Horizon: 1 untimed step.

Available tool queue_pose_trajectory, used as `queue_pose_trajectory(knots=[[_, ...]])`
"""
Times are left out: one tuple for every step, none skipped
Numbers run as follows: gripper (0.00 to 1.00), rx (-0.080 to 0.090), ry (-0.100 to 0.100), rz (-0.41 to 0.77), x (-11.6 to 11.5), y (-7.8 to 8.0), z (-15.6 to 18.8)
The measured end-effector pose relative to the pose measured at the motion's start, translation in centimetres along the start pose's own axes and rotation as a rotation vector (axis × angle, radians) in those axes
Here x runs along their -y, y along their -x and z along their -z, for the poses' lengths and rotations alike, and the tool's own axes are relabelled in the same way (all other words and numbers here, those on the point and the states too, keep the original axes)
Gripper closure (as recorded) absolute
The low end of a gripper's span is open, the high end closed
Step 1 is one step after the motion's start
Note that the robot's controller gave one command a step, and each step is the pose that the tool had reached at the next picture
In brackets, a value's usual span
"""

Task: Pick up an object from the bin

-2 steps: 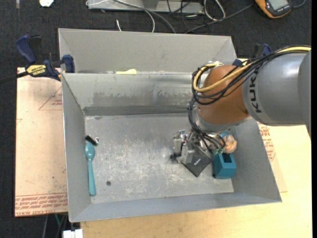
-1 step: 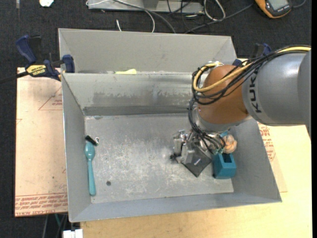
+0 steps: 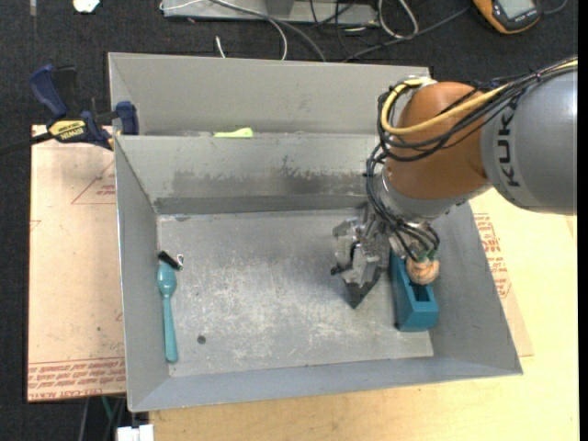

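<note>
The gripper [image 3: 356, 294] is hanging low over the floor of the grey bin [image 3: 276, 371], tip pointing down; whether the pincer is released or clenched I cannot tell, and nothing is showing in its grasp. Just to the right of the gripper a blue block [image 3: 415, 307] is lying, its long axis running from the far wall toward the near wall, the near end leaning slightly rightward. A small tan round thing [image 3: 424, 268] is sitting at its far end. Well to the gripper's left a teal spoon [image 3: 168, 315] is lying lengthwise, bowl pointing at the far wall.
</note>
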<state>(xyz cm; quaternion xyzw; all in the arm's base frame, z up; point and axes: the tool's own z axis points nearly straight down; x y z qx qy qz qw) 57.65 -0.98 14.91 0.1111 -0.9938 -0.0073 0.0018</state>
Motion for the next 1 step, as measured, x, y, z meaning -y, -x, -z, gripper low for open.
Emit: queue_pose_trajectory(knots=[[1.00, 0.001, 0.001, 0.118, -1.23, 1.99, 8.29]])
